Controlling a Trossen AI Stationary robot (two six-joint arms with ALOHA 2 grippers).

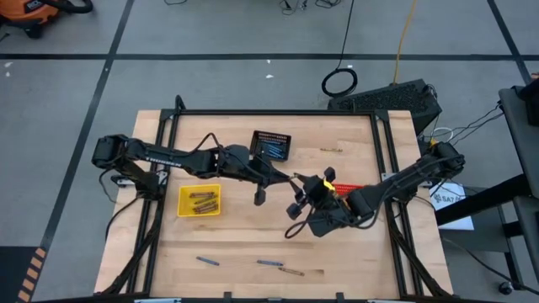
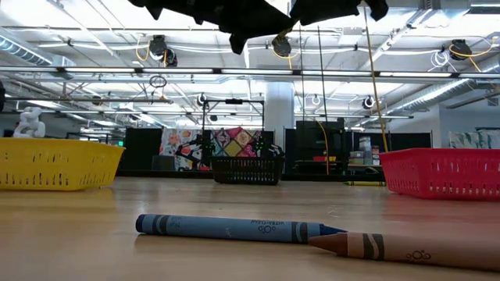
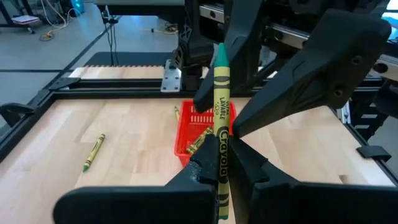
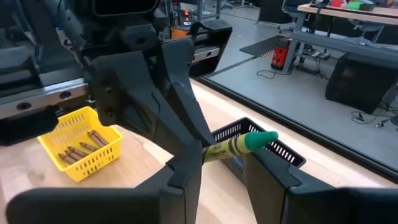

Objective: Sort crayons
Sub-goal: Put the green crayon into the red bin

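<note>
While the two arms meet over the middle of the table (image 1: pixel 253 252), the left gripper (image 3: pixel 219 163) is clamped shut on a green crayon (image 3: pixel 220 106), which stands up between its fingers with the green tip pointing away from the wrist. From the right wrist camera that same crayon (image 4: pixel 239 144) lies between the right gripper's (image 4: pixel 222 163) fingers (image 4: pixel 186 171); they stand apart on either side of it, and contact cannot be confirmed. Seen from overhead, the left gripper (image 1: pixel 282 178) and right gripper (image 1: pixel 301 200) are just beside each other near the red basket (image 1: pixel 347 187). That red basket (image 3: pixel 194 127) holds several olive crayons. A yellow basket (image 1: pixel 200 201) on the left half of the table contains brown crayons (image 4: pixel 84 149). The black basket (image 1: pixel 272 145) toward the far edge contains blue crayons. Loose crayons remain on the wood: a blue one (image 2: pixel 234 228) and a brown one (image 2: pixel 406 248) lying tip to tip near the front edge, another blue one (image 1: pixel 208 261) to their left, and an olive one (image 1: pixel 331 151) near the far edge beside the black basket. One olive crayon (image 3: pixel 93 152) lies alone on the boards, apart from the red basket.
</note>
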